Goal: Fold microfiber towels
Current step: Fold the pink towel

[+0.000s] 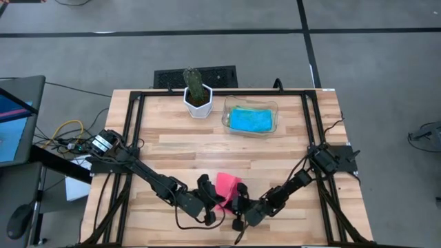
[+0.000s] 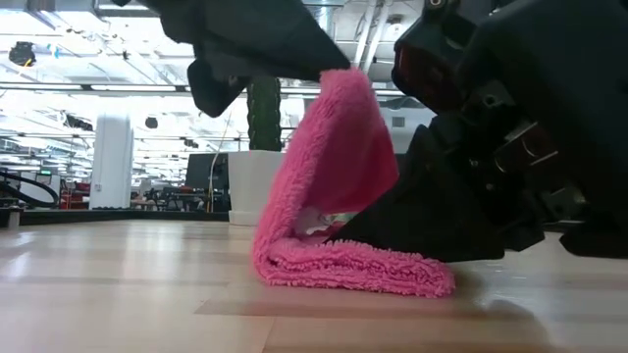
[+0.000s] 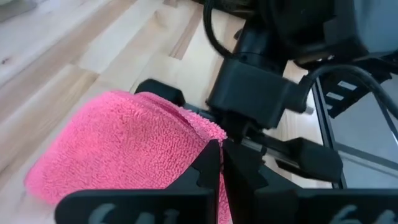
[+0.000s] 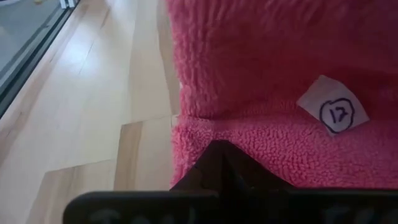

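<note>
I'm working the pink towel [image 1: 226,187] at the near edge of the table [image 1: 179,148], right between both arms. The left gripper [image 1: 215,204] is pinched shut on one edge of it, and I'm holding that edge up off the wood so the cloth can fold over itself. In the low view the towel is standing up like a little tent, w/ its bottom part lying flat on the table and the top part hanging from the grip.

The right gripper [image 1: 239,207] is just beside the left one, also closed tight. Its wrist cam is looking straight at the towel, v. close, w/ the fingers [image 4: 217,165] pushed into the fuzzy edge, so I think it's pinching the pink towel too. A small white tag [image 4: 333,104] w/ a number on it is showing on the cloth there.

I'm using both grippers close together b/c one edge needs two holds or it flops and twists.

The blue towel [image 1: 249,120] is sitting in the clear tray [image 1: 227,117] at the far side, next to the plant pot [image 1: 198,103]. It looks like it's waiting there out of the way. I'm not seeing any green towels in these views.

My guess: this fold is about halfway, since the lifted half isn't laid down yet. Next I need to carry the edge across and lower it, going slow so the bottom part doesn't drag along.
</note>
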Robot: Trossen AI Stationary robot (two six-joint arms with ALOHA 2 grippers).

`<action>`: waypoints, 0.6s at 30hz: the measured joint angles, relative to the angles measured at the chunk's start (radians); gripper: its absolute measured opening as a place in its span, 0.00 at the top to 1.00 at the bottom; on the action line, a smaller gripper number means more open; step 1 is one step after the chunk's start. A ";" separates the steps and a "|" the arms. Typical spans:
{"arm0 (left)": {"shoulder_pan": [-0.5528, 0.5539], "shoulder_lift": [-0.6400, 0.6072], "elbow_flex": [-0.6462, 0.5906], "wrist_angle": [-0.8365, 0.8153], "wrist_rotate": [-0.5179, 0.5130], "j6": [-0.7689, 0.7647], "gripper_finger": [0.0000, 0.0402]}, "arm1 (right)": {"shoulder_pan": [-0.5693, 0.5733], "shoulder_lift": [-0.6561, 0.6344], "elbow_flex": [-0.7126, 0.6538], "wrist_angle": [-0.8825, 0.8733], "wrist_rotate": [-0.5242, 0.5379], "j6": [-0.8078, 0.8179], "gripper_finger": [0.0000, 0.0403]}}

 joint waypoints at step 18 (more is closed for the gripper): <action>0.015 0.116 0.045 0.080 0.059 0.009 1.00 | -0.015 0.003 0.003 0.022 -0.011 -0.028 0.95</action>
